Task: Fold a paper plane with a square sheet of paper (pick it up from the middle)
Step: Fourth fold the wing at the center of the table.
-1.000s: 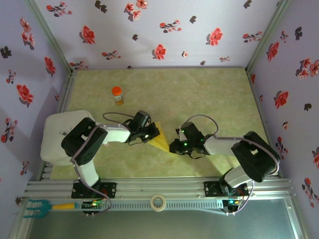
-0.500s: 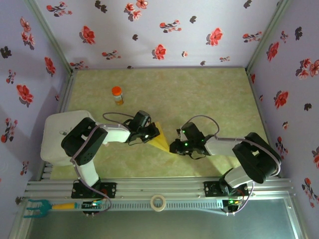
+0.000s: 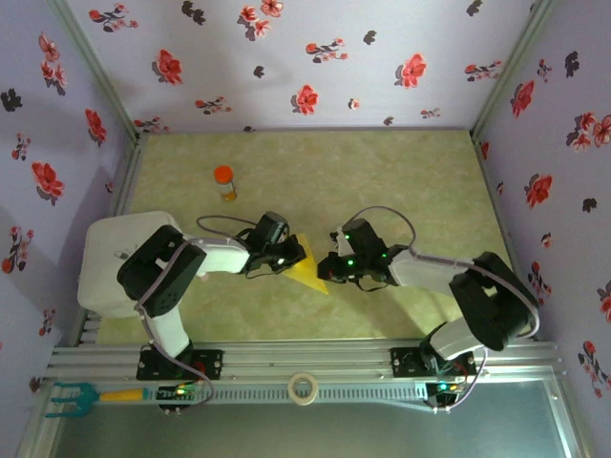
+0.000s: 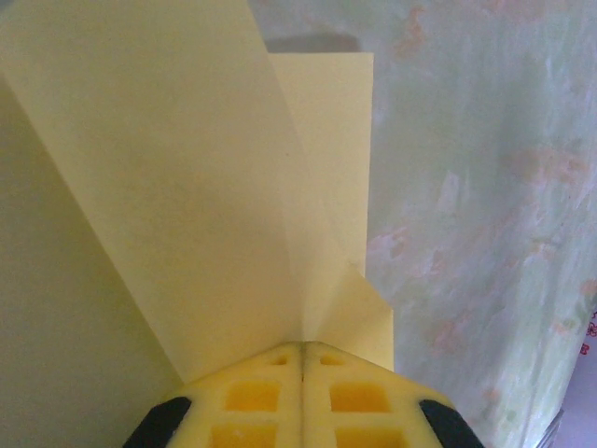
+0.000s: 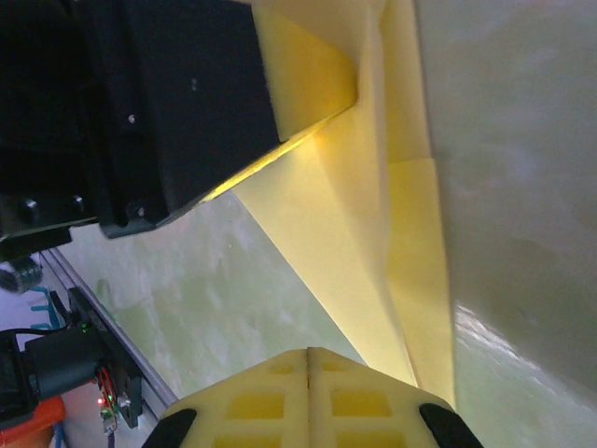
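Note:
The square sheet of paper (image 3: 308,270) is yellow and folded into a pointed, creased shape in the middle of the table, between my two grippers. My left gripper (image 3: 291,258) is shut on it. In the left wrist view the folded flaps (image 4: 187,187) fan out straight from the closed left gripper (image 4: 301,345). My right gripper (image 3: 327,270) is at the paper's right side, shut. In the right wrist view the right gripper (image 5: 308,350) shows a closed seam with nothing visible in it. The paper (image 5: 354,243) runs down past its right finger. The left gripper's black body (image 5: 159,103) stands beyond.
A small orange-capped bottle (image 3: 224,181) stands at the back left of the table. A white box (image 3: 100,272) sits at the left edge. A tape roll (image 3: 304,387) and a teal-headed tool (image 3: 72,396) lie on the front rail. Floral walls close three sides.
My right gripper has moved left and slightly back, up against the paper, and its jaws have closed. The left gripper keeps its hold in the same place.

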Robot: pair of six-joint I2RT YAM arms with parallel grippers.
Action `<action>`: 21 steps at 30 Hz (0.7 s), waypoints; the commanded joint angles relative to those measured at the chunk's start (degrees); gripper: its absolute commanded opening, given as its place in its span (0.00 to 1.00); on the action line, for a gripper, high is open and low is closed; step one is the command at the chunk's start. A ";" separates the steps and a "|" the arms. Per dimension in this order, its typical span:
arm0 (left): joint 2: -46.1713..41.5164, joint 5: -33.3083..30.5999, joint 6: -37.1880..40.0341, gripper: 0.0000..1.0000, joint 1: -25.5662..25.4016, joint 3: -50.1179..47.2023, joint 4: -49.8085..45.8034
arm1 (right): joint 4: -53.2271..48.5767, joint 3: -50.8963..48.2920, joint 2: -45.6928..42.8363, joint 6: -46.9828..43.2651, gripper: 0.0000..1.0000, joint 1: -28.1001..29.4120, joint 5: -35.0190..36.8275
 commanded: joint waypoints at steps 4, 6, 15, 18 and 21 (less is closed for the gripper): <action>0.88 -1.57 1.18 0.03 0.51 -1.37 -3.79 | -0.67 4.30 5.87 -2.43 0.02 1.67 -0.33; 0.95 -1.56 1.18 0.03 0.50 -1.29 -3.81 | -1.93 5.45 7.19 -3.39 0.02 1.72 0.45; 1.13 -1.38 1.27 0.03 0.54 -1.11 -4.05 | -2.28 5.27 11.32 -4.10 0.01 1.63 1.12; 1.05 -1.45 1.27 0.03 0.54 -1.11 -4.16 | -1.09 3.56 11.21 -3.68 0.01 1.33 0.74; 1.06 -1.46 1.27 0.03 0.60 -1.20 -4.25 | -0.37 2.08 10.54 -3.44 0.02 1.05 0.56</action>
